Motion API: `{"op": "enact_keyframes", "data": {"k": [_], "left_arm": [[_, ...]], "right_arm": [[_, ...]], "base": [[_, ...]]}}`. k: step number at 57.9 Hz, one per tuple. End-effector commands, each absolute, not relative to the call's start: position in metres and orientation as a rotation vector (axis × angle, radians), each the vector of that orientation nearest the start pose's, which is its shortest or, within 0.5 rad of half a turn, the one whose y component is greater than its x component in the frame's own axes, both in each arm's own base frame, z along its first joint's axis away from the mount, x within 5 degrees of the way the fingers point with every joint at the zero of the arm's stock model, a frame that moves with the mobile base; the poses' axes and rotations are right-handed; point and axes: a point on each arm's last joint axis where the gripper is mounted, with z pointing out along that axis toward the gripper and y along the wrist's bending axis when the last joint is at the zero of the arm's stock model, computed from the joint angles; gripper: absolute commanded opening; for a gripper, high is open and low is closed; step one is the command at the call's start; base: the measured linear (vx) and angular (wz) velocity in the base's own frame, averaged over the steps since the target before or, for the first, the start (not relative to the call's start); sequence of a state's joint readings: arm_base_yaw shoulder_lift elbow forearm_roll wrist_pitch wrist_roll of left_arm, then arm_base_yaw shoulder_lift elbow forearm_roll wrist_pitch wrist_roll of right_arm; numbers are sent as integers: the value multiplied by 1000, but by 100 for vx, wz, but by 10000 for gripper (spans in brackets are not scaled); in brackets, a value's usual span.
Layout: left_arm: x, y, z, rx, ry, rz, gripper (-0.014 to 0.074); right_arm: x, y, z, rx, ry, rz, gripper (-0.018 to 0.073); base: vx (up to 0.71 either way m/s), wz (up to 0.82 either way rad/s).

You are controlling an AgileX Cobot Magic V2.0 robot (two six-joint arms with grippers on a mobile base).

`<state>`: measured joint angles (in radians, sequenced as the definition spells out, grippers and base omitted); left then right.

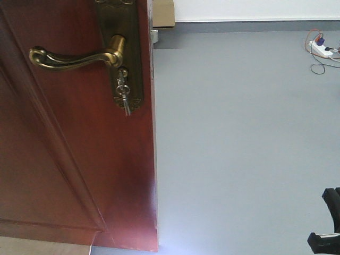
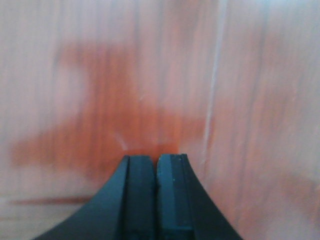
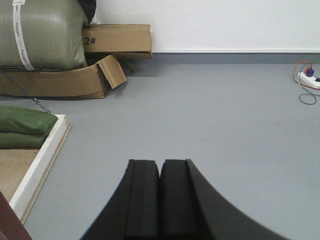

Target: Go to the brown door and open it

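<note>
While the brown door [image 1: 74, 159] fills the left of the front view, its free edge stands clear with grey floor [image 1: 239, 149] to its right, so it seems partly open. Its curved brass lever handle [image 1: 71, 57] points left from an ornate backplate [image 1: 134, 32], and small keys [image 1: 122, 95] hang from the lock just below.

The left gripper [image 2: 155, 159] has its jaws pressed together on nothing. Its tips are very near or touching the glossy wood, but blur hides which, and I cannot tell where on the door they sit. The right gripper [image 3: 160, 163] is also closed and empty, aimed over bare floor, well apart from the door.

If the left tips push on the panel, they may skid on the slick finish, and a skid towards the lock could snag the keys. A white wooden frame [image 3: 42, 150] lies on the floor at near left in the right wrist view, with green sacks [image 3: 25, 125] and cardboard boxes [image 3: 115, 42] farther off. A wide door swing or a drifting base could strike them. At far right, the cable of a power strip [image 1: 319, 49] could catch the wheels.
</note>
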<state>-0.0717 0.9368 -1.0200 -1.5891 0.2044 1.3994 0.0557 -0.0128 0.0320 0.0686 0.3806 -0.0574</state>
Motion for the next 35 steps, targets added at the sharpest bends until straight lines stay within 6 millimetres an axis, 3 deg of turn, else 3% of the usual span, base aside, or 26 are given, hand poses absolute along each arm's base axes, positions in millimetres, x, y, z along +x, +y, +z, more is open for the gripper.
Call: {"op": "enact_keyframes", "data": {"k": [1,35], "left_arm": [[188,-33,464,80,1370,-378,-3],[188,-33,464,80,1370,-378,-3]], "right_arm": [[54,5,175,-68,1800,51,0],[54,5,175,-68,1803,51,0]], "base": [[9,3],[8,6]]}}
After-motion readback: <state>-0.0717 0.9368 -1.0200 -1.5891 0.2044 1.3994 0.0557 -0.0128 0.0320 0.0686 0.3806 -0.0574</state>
